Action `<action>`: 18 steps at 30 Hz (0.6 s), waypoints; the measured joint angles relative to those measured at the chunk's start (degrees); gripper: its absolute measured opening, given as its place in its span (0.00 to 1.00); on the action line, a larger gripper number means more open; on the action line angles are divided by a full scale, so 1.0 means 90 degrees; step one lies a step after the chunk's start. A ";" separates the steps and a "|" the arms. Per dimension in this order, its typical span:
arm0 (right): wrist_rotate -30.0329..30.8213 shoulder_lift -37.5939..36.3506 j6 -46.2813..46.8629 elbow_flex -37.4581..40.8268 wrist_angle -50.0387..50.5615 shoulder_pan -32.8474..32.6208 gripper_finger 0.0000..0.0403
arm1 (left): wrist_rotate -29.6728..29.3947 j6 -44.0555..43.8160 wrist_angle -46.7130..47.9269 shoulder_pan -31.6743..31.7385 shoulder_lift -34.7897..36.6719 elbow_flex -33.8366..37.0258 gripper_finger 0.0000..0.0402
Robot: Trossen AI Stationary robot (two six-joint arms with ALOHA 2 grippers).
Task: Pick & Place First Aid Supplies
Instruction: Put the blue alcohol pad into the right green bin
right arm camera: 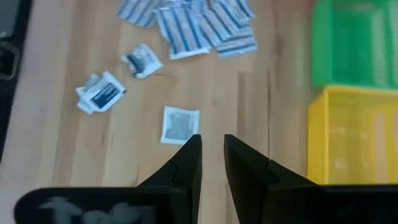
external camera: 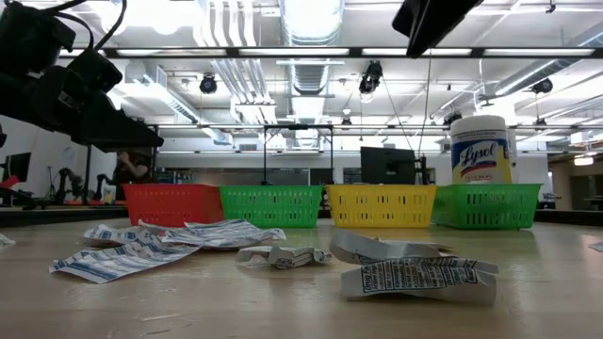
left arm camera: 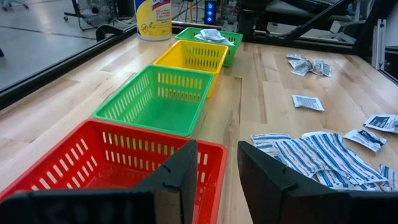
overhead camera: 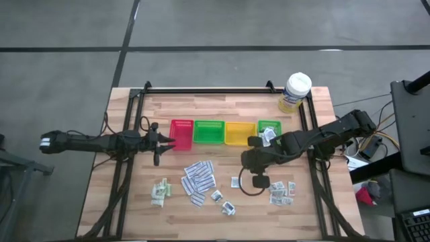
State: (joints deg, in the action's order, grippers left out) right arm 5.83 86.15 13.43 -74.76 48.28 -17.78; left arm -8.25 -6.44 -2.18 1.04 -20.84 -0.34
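The supplies lie loose on the table. There is a pile of blue-striped white strips (overhead camera: 199, 178), pale green-white sachets (overhead camera: 160, 191), small grey-white squares (overhead camera: 222, 202) and a cluster of packets (overhead camera: 282, 191). A few packets lie in the far right green tray (overhead camera: 269, 132). My left gripper (overhead camera: 160, 140) hovers at the red tray's (overhead camera: 181, 134) left end, fingers a little apart and empty (left arm camera: 217, 168). My right gripper (overhead camera: 253, 163) hangs above the table near the yellow tray (overhead camera: 239, 133), fingers narrowly apart and empty (right arm camera: 211, 155), with one square packet (right arm camera: 180, 124) just beyond them.
Red, green (overhead camera: 209, 132), yellow and a second green tray stand in a row across the table's middle. A white-lidded, yellow-labelled tub (overhead camera: 295, 91) stands at the far right corner. A black frame rail (overhead camera: 208, 89) runs along the far edge. Bare wood lies near the front edge.
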 joint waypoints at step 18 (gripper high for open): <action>-0.0555 0.1259 -0.2521 0.0022 -0.0366 -0.0010 0.15 | -0.0005 0.0002 0.0032 0.0000 0.0000 0.0000 0.28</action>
State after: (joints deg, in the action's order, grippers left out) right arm 0.83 97.48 -9.26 -74.56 44.99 -17.87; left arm -8.29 -6.42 -1.89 1.04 -20.84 -0.34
